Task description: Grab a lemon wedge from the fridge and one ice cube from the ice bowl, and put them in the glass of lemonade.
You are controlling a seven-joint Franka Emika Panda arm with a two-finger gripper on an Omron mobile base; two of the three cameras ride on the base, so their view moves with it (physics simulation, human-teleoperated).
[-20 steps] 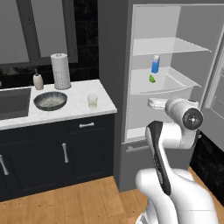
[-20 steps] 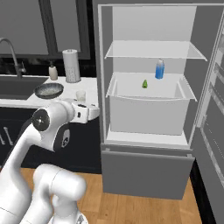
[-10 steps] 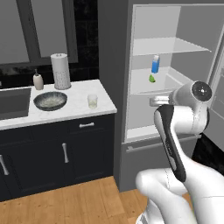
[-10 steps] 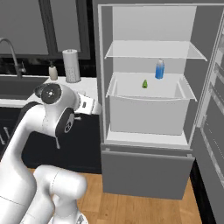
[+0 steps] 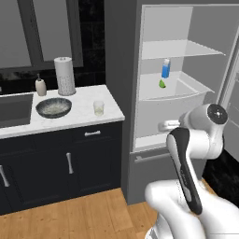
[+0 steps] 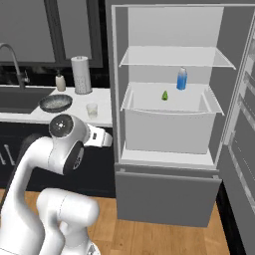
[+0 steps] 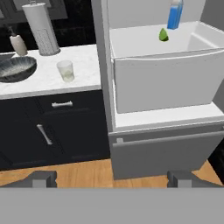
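The fridge (image 6: 168,198) stands open with its white shelves showing. A tiny yellow-green lemon wedge (image 5: 162,84) (image 6: 165,95) (image 7: 163,35) lies on the drawer shelf beside a blue bottle. On the white counter to the left rest the dark ice bowl (image 5: 53,107) (image 6: 55,102) (image 7: 15,68) and the small glass of lemonade (image 5: 98,108) (image 6: 92,110) (image 7: 66,71). My gripper (image 5: 162,126) (image 6: 106,141) (image 7: 112,178) hangs open in front of the fridge's lower part, well below and short of the wedge, holding nothing.
A blue bottle (image 5: 165,68) stands right behind the wedge. A paper towel roll (image 5: 65,75), a soap bottle (image 5: 41,86) and the sink (image 5: 14,109) sit along the counter. The fridge door (image 6: 243,129) is swung open at the right. Dark cabinets run under the counter.
My arm's elbow has swung sideways and turned, while the hand stays in front of the fridge. The jaws remain wide open. Nothing on the counter or shelves has moved.
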